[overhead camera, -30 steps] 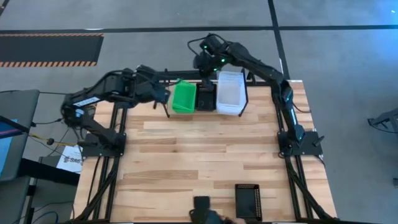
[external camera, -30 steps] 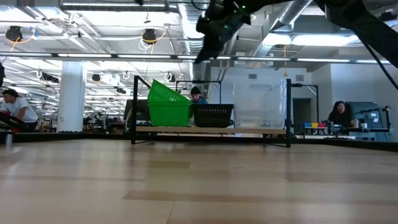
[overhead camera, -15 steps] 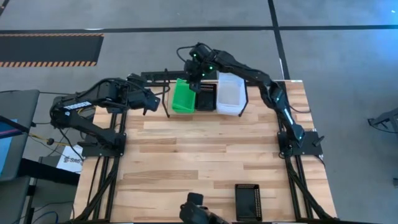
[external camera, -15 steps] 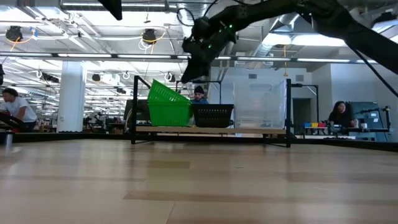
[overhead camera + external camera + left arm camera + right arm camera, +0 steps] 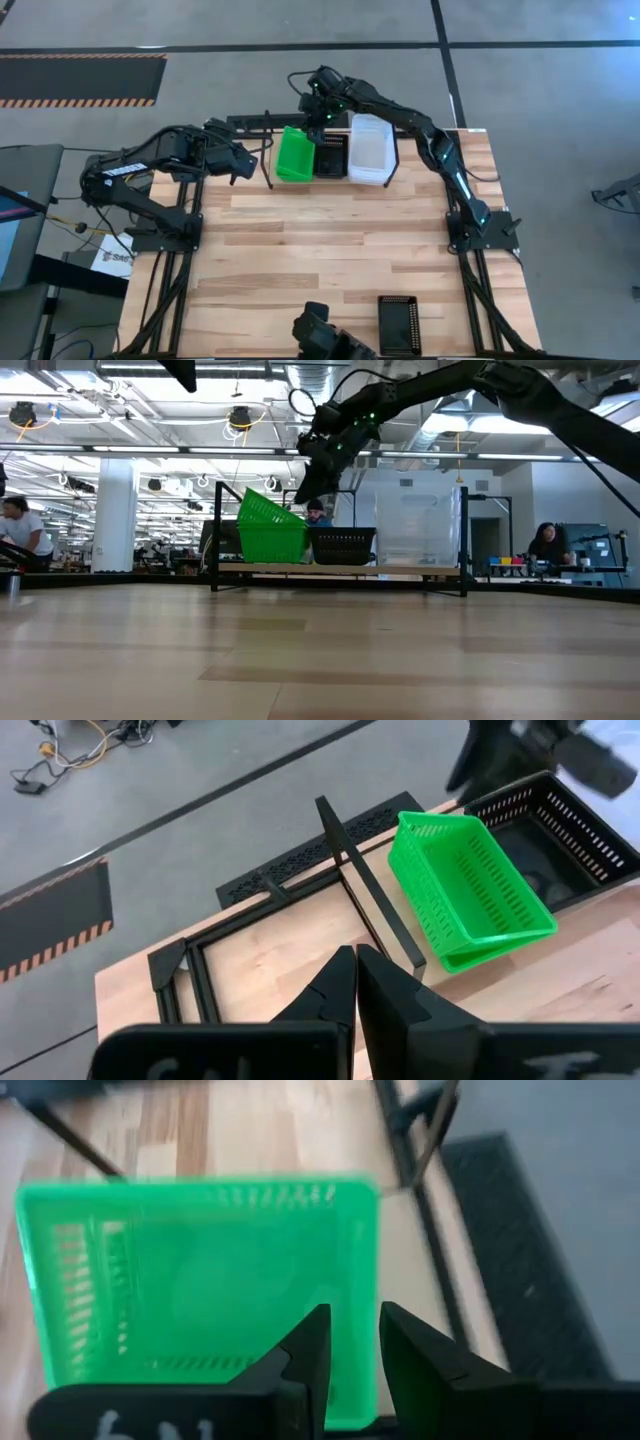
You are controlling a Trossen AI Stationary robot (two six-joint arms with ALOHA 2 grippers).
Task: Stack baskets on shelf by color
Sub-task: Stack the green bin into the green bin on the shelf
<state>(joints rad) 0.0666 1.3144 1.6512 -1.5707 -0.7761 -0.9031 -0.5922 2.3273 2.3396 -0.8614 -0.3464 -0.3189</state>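
Your right pincer (image 5: 318, 112), slightly spread and empty, hangs over the tilted green basket (image 5: 295, 154) at the shelf's (image 5: 262, 123) left end, nearer than the pressed-together left pincer (image 5: 243, 157).

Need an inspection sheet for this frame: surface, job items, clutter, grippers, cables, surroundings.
Surface: wooden table, bare across the middle.
Job's things: green baskets, top one tilted; black basket in the middle; clear baskets; all on the wire shelf at the far edge. One more black basket lies at the near edge.
Clutter: dark device at the near edge, unclear what.
Grippers: right gripper over the green baskets, fingers apart, empty. Left gripper shut, empty, waiting left of the shelf.
Cables: loose cables on the floor left of the table.
Surroundings: people at workstations behind the table.
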